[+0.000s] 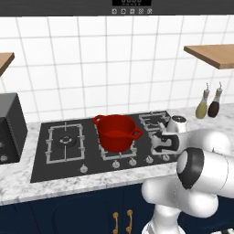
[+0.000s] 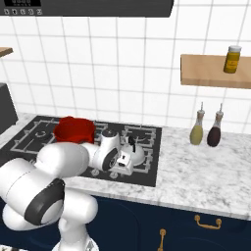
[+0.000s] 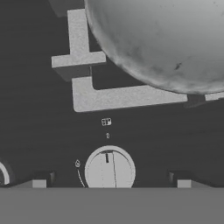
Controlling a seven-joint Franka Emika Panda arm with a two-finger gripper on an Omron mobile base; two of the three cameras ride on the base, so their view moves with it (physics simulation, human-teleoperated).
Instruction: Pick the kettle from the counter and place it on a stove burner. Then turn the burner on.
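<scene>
On the stove (image 1: 41, 157) we log a red pot (image 1: 116, 132) standing on the middle grate, just left of the arm's wrist. On the counter (image 2: 206, 169) to the right stand two slim bottles, one olive (image 2: 197, 128) and one dark (image 2: 214, 130), side by side and well apart from the cooktop. A yellow jar (image 2: 232, 59) sits on the wooden shelf (image 2: 206, 73) above them. A dark appliance (image 1: 10, 128) occupies the counter's far left.

The kettle (image 2: 133, 153) rests on the front right burner (image 3: 118, 96) of the stove; in the hand view its shiny round body (image 3: 166, 39) sits directly over the grey grate bars.

We see the arm reaching forward and low over the stove's front edge, its wrist bent down beside the kettle. The gripper (image 3: 111, 184) faces the cooktop, its two finger tips (image 3: 38, 183) spread wide on either side of a round silver knob (image 3: 109, 169), not touching it and holding nothing. A second knob edge (image 3: 2, 174) shows at the far left.
</scene>
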